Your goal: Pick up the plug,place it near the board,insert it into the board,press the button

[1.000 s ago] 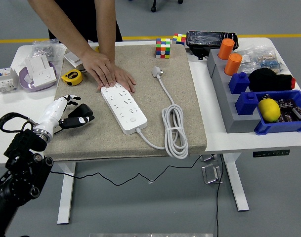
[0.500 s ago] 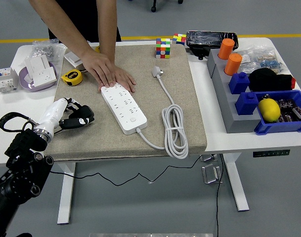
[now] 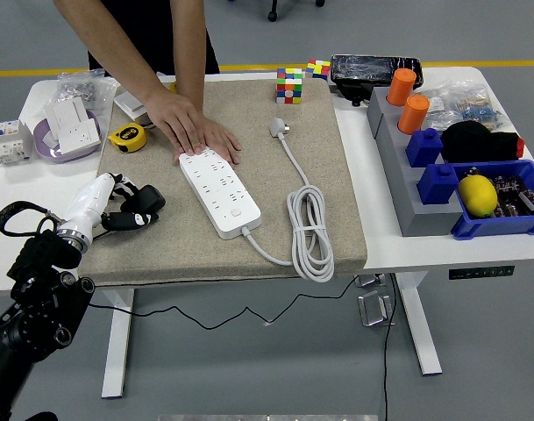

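Observation:
The white power strip (image 3: 219, 193) lies at an angle on the beige mat (image 3: 328, 175). Its white plug (image 3: 278, 129) lies on the mat to the right of the strip's far end, and the cable runs down to a coil (image 3: 312, 230). A person's hand (image 3: 195, 135) lies flat on the strip's far end. My left hand (image 3: 131, 208) hovers low over the mat's left edge, left of the strip and apart from it, with its black fingers around a black plug. The right arm is out of view.
A yellow tape measure (image 3: 127, 137) and a purple bowl (image 3: 47, 140) with white sockets stand at the far left. A colour cube (image 3: 289, 85) stands at the mat's far edge. Grey racks with orange cylinders (image 3: 407, 99), blue blocks and a blue bin (image 3: 503, 210) fill the right side.
My left hand has drawn back slightly to the left, away from the strip. The person's hand, the strip and the white plug have not moved.

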### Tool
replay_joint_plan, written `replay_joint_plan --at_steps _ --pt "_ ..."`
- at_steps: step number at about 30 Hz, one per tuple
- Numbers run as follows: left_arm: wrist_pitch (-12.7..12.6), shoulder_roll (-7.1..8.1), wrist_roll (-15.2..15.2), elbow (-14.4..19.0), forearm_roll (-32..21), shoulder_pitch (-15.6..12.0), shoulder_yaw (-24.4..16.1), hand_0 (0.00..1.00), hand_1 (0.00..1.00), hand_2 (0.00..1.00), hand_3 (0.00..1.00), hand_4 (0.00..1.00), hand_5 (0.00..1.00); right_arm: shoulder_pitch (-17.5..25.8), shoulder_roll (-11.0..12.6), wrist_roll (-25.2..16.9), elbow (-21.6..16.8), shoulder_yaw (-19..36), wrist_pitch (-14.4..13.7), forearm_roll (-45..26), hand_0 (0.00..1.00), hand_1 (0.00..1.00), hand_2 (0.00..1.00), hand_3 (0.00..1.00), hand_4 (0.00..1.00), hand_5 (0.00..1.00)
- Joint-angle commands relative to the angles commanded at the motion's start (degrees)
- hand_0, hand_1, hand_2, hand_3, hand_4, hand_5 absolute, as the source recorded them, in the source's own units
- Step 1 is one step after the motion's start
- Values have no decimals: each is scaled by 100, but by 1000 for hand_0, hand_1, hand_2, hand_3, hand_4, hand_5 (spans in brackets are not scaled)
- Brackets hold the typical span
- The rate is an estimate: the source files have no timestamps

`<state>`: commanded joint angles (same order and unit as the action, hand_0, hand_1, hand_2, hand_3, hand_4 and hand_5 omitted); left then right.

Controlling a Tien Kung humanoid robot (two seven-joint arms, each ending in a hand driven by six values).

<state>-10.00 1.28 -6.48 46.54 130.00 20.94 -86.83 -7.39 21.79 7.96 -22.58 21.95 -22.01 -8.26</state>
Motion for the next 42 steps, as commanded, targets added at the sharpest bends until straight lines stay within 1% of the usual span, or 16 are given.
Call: replay_joint_plan --at_steps 5,6,11,12,15,18,19,21,24,25,30,31,34,37,42 --pt "-58 5 -18 12 0 11 2 540 569 451 488 797 112 -3 1 1 -3 -2 -2 5 784 739 731 756 998 998" --pt "-65 5 -24 14 0 13 0 526 549 435 477 721 113 -3 2 1 -3 -3 -3 4 784 739 731 756 998 998" --pt "-95 1 -45 17 0 18 9 526 549 435 477 721 113 4 4 9 -5 -16 -3 13 784 739 731 756 998 998" --pt "-100 1 -46 18 0 19 14 519 529 427 467 697 115 6 4 8 -5 -18 -2 12 784 739 731 756 998 998" --pt "-97 10 -44 41 0 16 35 519 529 427 467 697 115 8 4 10 -5 -18 -5 14 784 739 731 756 998 998" --pt "-58 43 -29 153 0 1 115 519 529 427 467 697 115 5 7 11 -7 -11 -6 19 784 739 731 756 998 998" --pt "-40 59 -23 217 0 -2 158 508 510 417 457 669 102 4 9 11 -5 -11 -6 17 785 739 731 756 998 998" --pt "-3 84 -21 324 0 0 218 508 510 417 457 669 102 3 9 14 -3 -15 -4 10 785 739 731 756 998 998" --pt "84 157 -7 606 0 -1 389 508 510 417 457 669 102 -5 11 17 -4 -4 2 21 785 739 731 756 998 998" --pt "110 183 -3 693 0 5 455 506 501 402 442 641 78 -9 12 18 -3 -3 7 21 784 739 732 756 998 998" --pt "192 381 7 1148 0 109 965 506 501 402 442 641 78 -25 19 16 -3 15 3 22 784 739 732 756 998 998" --pt "199 395 9 1196 0 126 1021 505 505 394 426 622 77 -25 20 16 -3 17 3 23 784 739 732 756 998 998" --pt "222 432 15 1382 0 217 1260 505 505 394 426 622 77 -21 17 15 -4 22 4 27 784 739 732 756 998 998" --pt "226 410 15 1419 0 326 1414 503 504 382 417 614 90 -18 15 14 0 6 6 13 784 739 732 755 998 998" --pt "207 330 -3 1222 0 542 1642 503 504 382 417 614 90 -28 11 8 -4 14 3 25 784 739 732 755 998 998"
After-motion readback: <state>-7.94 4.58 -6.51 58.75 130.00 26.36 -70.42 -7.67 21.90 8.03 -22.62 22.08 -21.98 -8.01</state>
